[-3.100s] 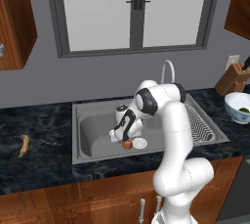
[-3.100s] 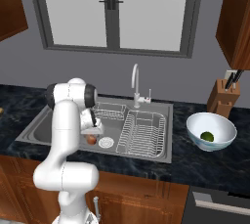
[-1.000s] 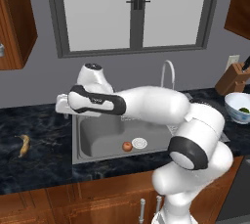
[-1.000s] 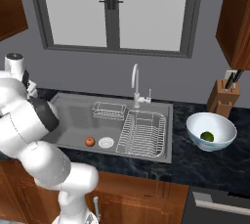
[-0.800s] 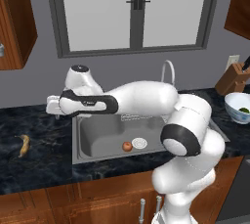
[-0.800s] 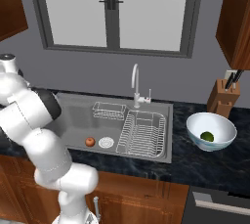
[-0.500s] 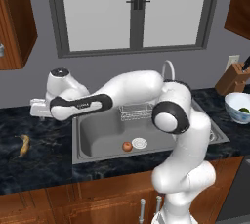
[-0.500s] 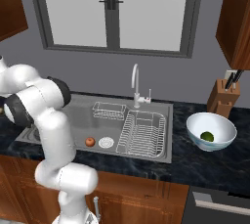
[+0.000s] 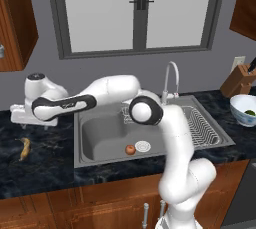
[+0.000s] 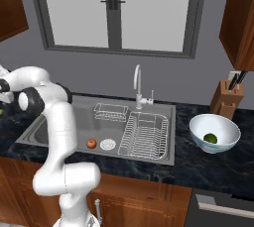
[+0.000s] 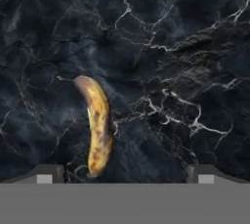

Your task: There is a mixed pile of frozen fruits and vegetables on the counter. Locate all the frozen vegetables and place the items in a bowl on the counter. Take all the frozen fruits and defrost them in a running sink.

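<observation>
**Approach to the banana: grasp alignment risk**

The gripper (image 11: pixel 125 173) hangs above the counter (image 11: pixel 185 47) left of the sink (image 9: pixel 105 135), fingers spread wide, holding nothing; the banana (image 11: pixel 96 123) lies flat below, offset toward one fingertip; a descent without recentring could clip it and push it aside. The apple (image 9: pixel 130 149) rests in the sink; the green ball (image 10: pixel 211 138) sits in the bowl (image 10: pixel 198 124).

Window (image 9: pixel 140 13): two panes in a grey frame on the grey wall behind the worktop, handle at centre. Knife block (image 10: pixel 224 103): wooden, standing at the far right against the wall, dark handles protruding. Upper cabinets (image 10: pixel 237 20): brown wood, flanking the window on both sides. Wall outlet (image 9: pixel 236 63): white, just left of the block, apparently a double plate.
</observation>
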Motion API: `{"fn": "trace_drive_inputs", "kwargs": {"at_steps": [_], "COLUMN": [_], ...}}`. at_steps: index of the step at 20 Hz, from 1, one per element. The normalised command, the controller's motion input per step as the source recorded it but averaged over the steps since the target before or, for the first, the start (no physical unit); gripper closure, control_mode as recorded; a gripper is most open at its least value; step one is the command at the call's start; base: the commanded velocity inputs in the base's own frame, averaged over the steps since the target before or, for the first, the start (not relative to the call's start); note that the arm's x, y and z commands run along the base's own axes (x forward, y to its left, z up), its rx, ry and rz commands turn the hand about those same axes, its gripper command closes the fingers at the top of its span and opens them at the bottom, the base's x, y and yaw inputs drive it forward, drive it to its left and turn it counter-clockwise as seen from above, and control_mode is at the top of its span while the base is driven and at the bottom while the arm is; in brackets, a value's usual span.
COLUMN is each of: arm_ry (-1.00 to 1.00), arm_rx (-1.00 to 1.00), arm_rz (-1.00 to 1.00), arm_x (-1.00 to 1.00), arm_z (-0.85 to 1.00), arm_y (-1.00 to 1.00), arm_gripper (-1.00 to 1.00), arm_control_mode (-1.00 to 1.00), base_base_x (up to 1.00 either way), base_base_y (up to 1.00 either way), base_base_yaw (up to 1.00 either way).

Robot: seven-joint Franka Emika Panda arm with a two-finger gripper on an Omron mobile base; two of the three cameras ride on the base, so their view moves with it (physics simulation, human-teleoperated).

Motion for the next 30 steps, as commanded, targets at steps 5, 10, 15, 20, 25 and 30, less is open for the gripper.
{"fn": "trace_drive_inputs", "kwargs": {"at_steps": [5, 10, 15, 20, 25, 30], "arm_ry": [0.03, 0.03, 0.04, 0.18, 0.20, 0.13], "arm_rx": [-0.09, -0.04, 0.00, 0.00, 0.00, 0.00], "arm_rz": [0.00, 0.06, 0.00, 0.04, 0.14, 0.18], "arm_x": [0.62, 0.15, -0.09, -0.02, -0.14, -0.01], "arm_z": [-0.01, -0.33, -0.27, -0.13, -0.28, -0.16], "arm_y": [0.75, 0.48, -0.21, -0.62, -0.19, 0.18], "arm_gripper": [-1.00, -1.00, -1.00, -1.00, -1.00, -1.00], "arm_control_mode": [-1.00, -1.00, -1.00, -1.00, -1.00, -1.00], "base_base_x": [0.00, 0.00, 0.00, 0.00, 0.00, 0.00], "base_base_y": [0.00, 0.00, 0.00, 0.00, 0.00, 0.00], "base_base_yaw": [0.00, 0.00, 0.00, 0.00, 0.00, 0.00]}}
